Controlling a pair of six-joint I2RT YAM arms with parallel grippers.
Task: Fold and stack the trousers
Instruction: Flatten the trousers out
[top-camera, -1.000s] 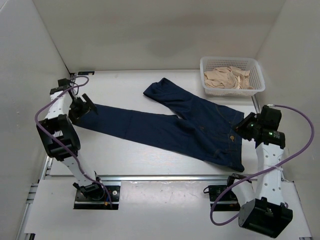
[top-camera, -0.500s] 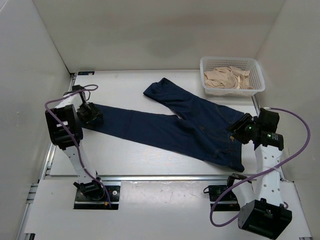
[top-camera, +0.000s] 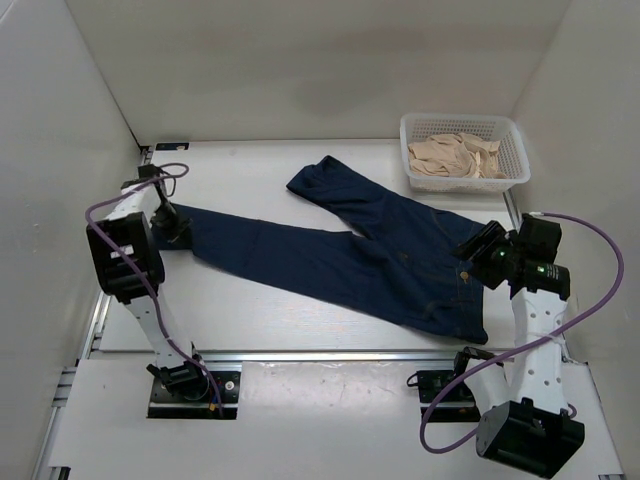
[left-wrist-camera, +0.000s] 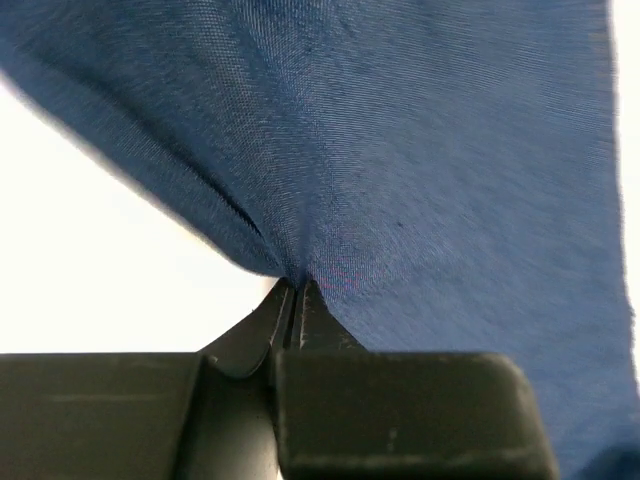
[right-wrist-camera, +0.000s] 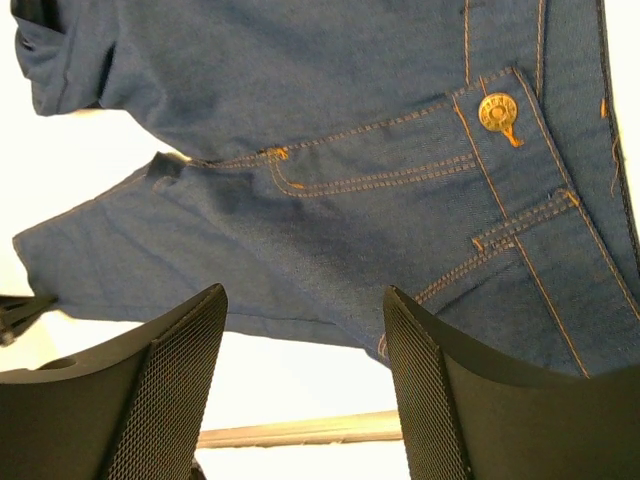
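Observation:
The dark blue trousers lie spread flat across the table, one leg reaching left and the other toward the back. My left gripper is shut on the end of the left leg, and its wrist view shows the cloth pinched and puckered between the closed fingertips. At the right end my right gripper hovers over the waist, open. Its wrist view shows the denim with orange stitching and a brass button beyond the spread fingers, the gripper holding nothing.
A white basket holding beige cloth stands at the back right, close to the waist end. White walls close in the table on the left, back and right. A metal rail runs along the near edge.
The left gripper has closed onto the end of the left trouser leg. The right gripper has opened wider and stayed over the waist.

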